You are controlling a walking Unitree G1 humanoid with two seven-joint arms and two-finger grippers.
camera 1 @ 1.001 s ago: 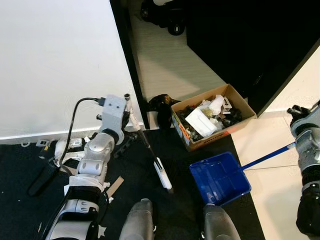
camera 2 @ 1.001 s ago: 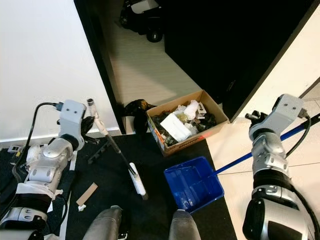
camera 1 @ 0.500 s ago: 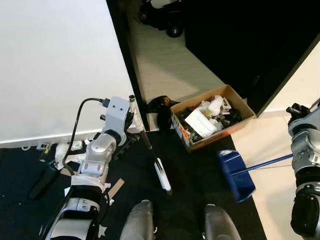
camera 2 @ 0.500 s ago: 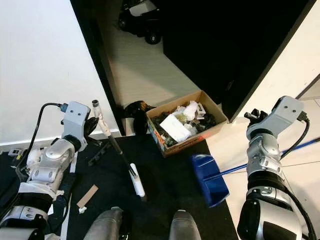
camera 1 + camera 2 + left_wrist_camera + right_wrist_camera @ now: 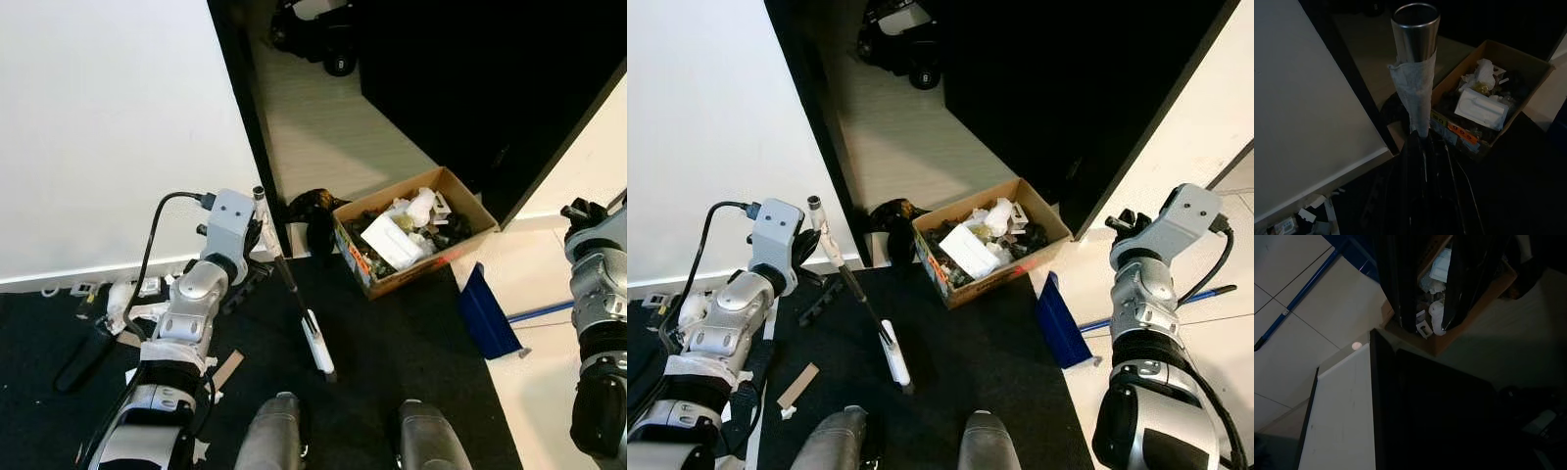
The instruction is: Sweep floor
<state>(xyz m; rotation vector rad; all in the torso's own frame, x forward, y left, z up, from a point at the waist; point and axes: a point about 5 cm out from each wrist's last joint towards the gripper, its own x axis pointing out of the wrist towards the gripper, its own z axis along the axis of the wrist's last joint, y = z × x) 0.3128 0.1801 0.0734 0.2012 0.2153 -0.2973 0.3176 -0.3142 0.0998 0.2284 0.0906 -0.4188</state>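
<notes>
The left gripper (image 5: 1418,142) clamps the broom handle (image 5: 838,262), angling its head (image 5: 893,365) onto the dark mat. The right gripper (image 5: 1422,308), jaws parted and empty, hangs to the right of the blue dustpan (image 5: 1056,320), which lies tipped beside the rubbish box (image 5: 985,240).

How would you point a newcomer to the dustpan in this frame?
Start at the open cardboard box of rubbish beside the dark doorway. Just to the robot's right of it, where black mat meets pale tile, stands the dustpan, tipped on edge. It is the one bright blue thing, with a thin blue handle.

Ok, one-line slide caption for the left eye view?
Left tool grips broom; blue dustpan tipped up beside trash-filled cardboard box.
</notes>
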